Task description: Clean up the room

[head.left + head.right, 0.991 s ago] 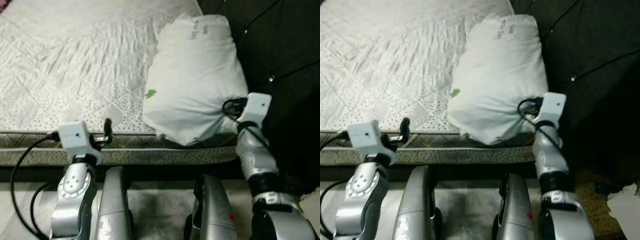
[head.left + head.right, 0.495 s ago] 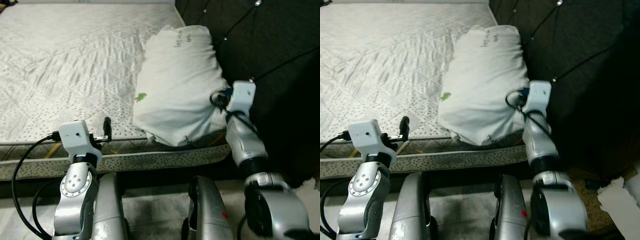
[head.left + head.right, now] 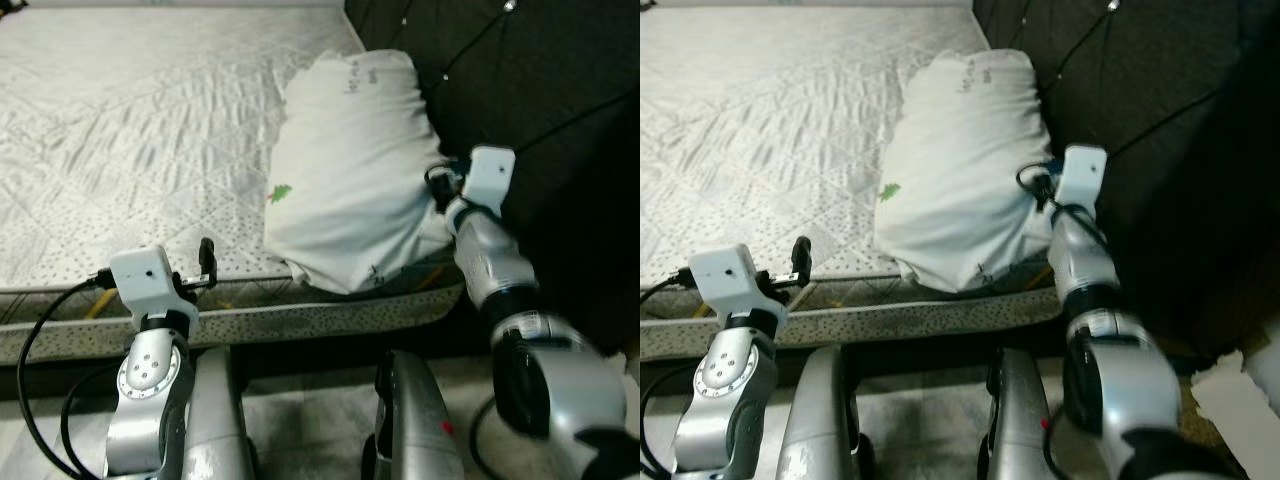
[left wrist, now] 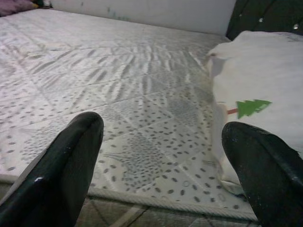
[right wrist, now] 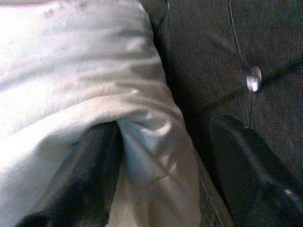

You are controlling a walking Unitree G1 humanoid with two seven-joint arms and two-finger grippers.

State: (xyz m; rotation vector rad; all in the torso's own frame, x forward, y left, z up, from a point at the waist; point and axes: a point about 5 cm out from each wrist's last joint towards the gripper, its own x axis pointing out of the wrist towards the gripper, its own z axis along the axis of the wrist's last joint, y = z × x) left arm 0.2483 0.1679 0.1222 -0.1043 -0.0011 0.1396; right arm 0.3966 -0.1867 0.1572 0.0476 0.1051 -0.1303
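A white pillow (image 3: 350, 170) with a small green tree print lies on the mattress (image 3: 130, 120), against the dark tufted headboard (image 3: 540, 90). My right gripper (image 5: 165, 175) is at the pillow's near right corner. It is open, with a fold of the pillow between its fingers: one finger (image 5: 94, 179) presses into the fabric and the other (image 5: 246, 175) sits by the headboard. My left gripper (image 4: 161, 189) hovers open over the mattress's front edge, left of the pillow, with nothing between its fingers (image 3: 207, 262).
The bed's front edge (image 3: 300, 320) runs across just before my legs (image 3: 215, 420). The headboard closes off the right side. A white sheet of paper (image 3: 1240, 390) lies on the floor at the far right. The mattress stretches bare to the left.
The whole view has shifted as I moved. My right gripper has stayed at the pillow's corner, slightly nearer the headboard. The left gripper has barely moved by the bed edge.
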